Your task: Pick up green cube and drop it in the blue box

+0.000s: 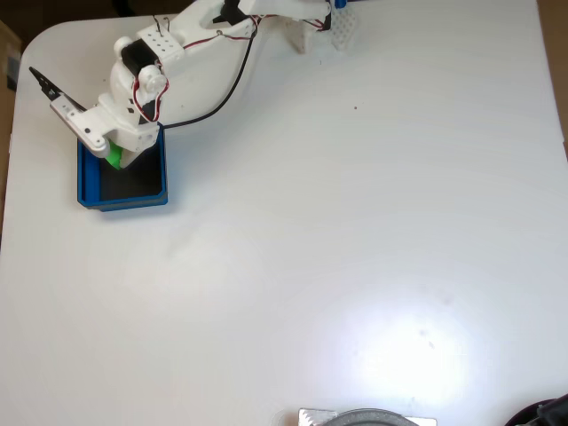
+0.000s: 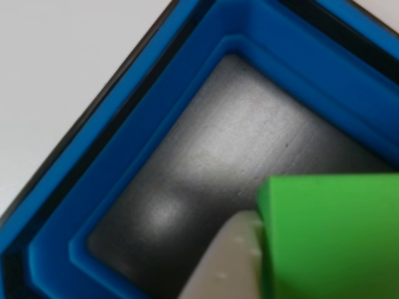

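Observation:
In the fixed view the blue box [image 1: 124, 202] sits near the table's left edge, its dark floor partly covered by the white arm. My gripper [image 1: 82, 120] hangs over the box's far end with its jaws closed on the green cube, the black-tipped finger [image 1: 46, 86] pointing up and left. The green cube [image 1: 114, 158] shows just under the lower finger, inside the box's outline. In the other view the cube [image 2: 330, 237] is large at the lower right, over the box's black floor, with a white finger [image 2: 227, 265] touching its left side. The box's blue wall [image 2: 143, 93] runs diagonally.
The arm's base and a white bracket [image 1: 342, 27] stand at the table's far edge. A round grey object [image 1: 366, 417] pokes in at the bottom edge. The white table [image 1: 355, 222] stretches open to the right of the box.

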